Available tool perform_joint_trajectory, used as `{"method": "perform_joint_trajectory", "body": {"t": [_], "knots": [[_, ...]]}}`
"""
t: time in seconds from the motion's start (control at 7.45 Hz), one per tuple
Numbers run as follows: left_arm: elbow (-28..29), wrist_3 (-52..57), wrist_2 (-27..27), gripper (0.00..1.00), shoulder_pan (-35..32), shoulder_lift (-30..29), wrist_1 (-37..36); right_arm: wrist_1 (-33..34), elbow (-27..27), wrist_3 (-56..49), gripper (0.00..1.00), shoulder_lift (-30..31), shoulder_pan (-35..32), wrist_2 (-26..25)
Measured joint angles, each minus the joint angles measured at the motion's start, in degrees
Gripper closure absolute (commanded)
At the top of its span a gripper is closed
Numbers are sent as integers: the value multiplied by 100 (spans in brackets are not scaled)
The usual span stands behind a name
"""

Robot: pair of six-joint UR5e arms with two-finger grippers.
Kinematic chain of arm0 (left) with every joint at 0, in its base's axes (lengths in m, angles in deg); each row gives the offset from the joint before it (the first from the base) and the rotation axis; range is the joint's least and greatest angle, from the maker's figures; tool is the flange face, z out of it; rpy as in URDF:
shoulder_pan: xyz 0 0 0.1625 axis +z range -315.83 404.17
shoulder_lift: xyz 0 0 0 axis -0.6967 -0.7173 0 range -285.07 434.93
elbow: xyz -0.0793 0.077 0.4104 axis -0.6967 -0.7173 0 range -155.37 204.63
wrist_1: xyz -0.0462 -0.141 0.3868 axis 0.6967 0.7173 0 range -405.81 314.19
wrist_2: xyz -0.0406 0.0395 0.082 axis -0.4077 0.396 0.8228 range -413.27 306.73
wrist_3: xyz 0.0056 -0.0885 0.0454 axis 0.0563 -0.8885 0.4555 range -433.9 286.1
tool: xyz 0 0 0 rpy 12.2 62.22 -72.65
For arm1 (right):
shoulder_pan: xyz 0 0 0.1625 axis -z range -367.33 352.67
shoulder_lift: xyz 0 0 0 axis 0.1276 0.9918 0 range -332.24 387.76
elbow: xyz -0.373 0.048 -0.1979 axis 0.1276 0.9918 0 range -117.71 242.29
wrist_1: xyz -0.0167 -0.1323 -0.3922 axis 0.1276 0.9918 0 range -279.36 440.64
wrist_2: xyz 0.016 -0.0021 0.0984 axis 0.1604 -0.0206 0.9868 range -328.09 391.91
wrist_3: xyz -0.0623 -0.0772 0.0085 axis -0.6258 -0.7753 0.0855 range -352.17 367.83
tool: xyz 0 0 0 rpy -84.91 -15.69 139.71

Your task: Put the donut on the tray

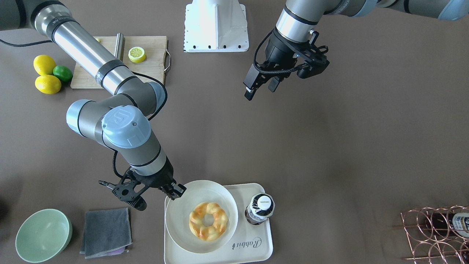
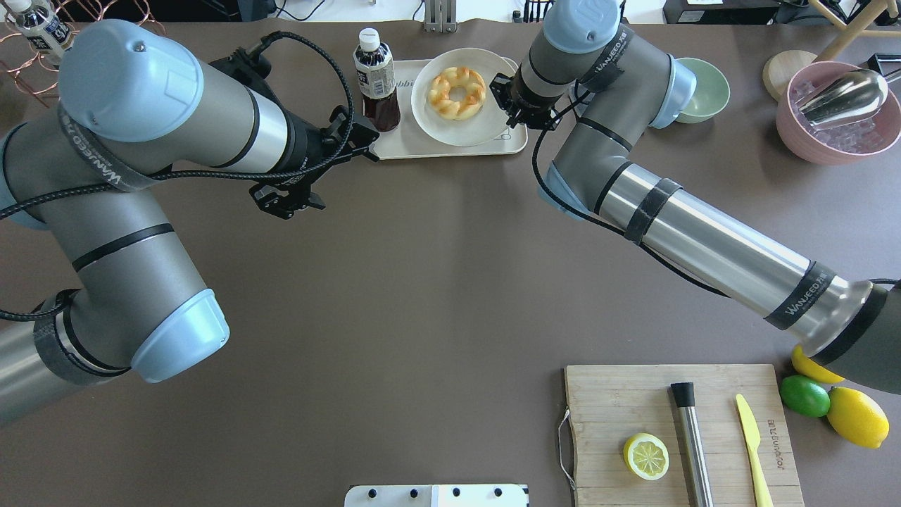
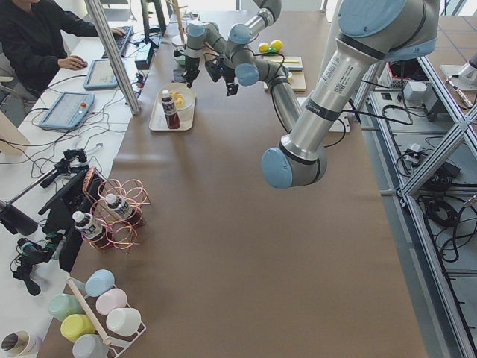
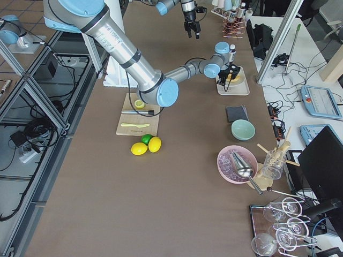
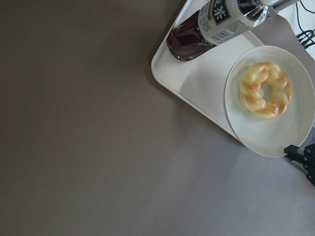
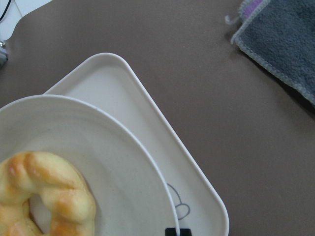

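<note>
Donut [image 1: 196, 222] is seen lying flat on a round white plate [image 1: 179, 212], which is held just above the tray [image 1: 256, 238] beside an upright bottle [image 1: 259, 209] (dark drink, white cap), all at the middle of the tabletop edge opposite the robot. Right gripper [image 1: 175, 191] is positioned at the plate's rim on the side away from the bottle; its fingers are clenched on the rim. Left gripper [image 1: 260, 92] is raised over bare tabletop nearer the robot's edge, fingers spread with nothing between them.
</note>
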Motion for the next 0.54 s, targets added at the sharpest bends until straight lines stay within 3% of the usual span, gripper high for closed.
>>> {"method": "perform_joint_trajectory", "body": {"t": [0.13, 0.27, 0.54], "knots": [[47, 4, 0, 2, -15, 1, 68, -191, 220, -4, 100, -52, 12, -82], [103, 8, 0, 2, -21, 1, 147, -324, 352, -13, 3, -70, 15, -141], [153, 12, -4, 2, -63, 1, 204, -398, 432, -31, 0, -83, 18, -247]]}}
